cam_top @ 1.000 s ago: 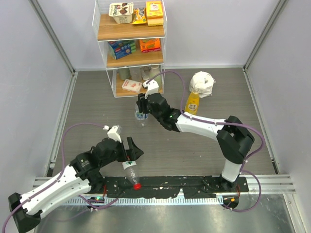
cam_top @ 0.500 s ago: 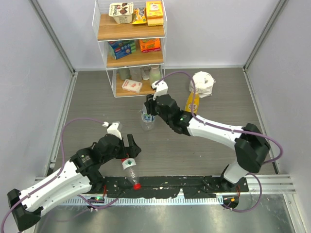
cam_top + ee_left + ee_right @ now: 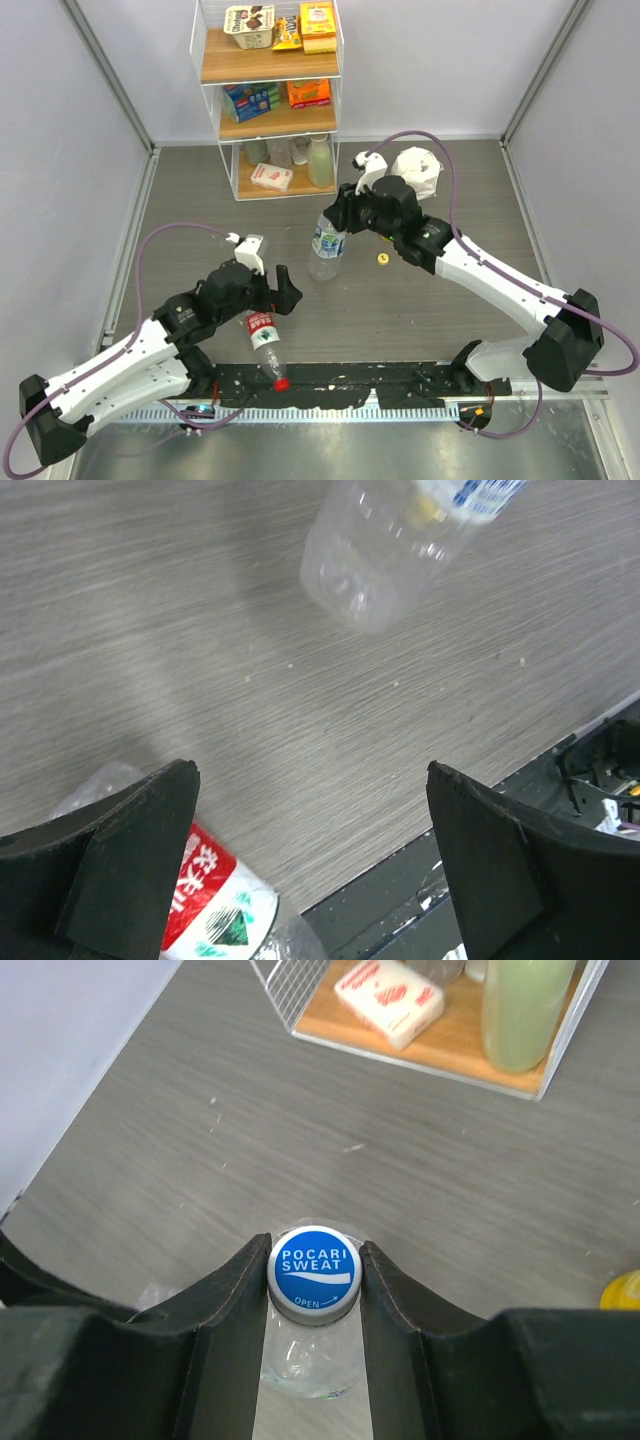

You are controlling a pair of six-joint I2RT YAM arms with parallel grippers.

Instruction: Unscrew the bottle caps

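1. Looking down, I see the big grey surface (image 3: 200, 215) that all the things sit on.
2. A white wire shelf (image 3: 215, 70) stands at the far side, with snack boxes on its boards. A pale green bottle (image 3: 320, 160) stands on the lowest board.
3. The right arm (image 3: 480, 275) reaches from the near right corner to the middle of the surface.
4. The left arm (image 3: 140, 355) lies low on the near left side.
5. A lumpy white bag (image 3: 420, 172) sits at the far side, just behind the right arm.
6. The bottle with the blue label (image 3: 327, 248) is in the middle and leans a little. It is held at its top. I cannot tell if its bottom touches the surface.
7. The bottle with the red label (image 3: 262, 338) lies on its side near the front edge, just under the left claw (image 3: 310, 772).
8. The left claw has its fingers wide apart and holds nothing.
9. The right claw (image 3: 337, 216) is clamped on the blue-topped cap (image 3: 314, 1275), with one finger on each side.
10. The red cap (image 3: 283, 382) is on the lying bottle and points at the black rail (image 3: 400, 378).
11. The yellow cap (image 3: 381, 260) lies alone on the surface, near the leaning bottle but not touching it.
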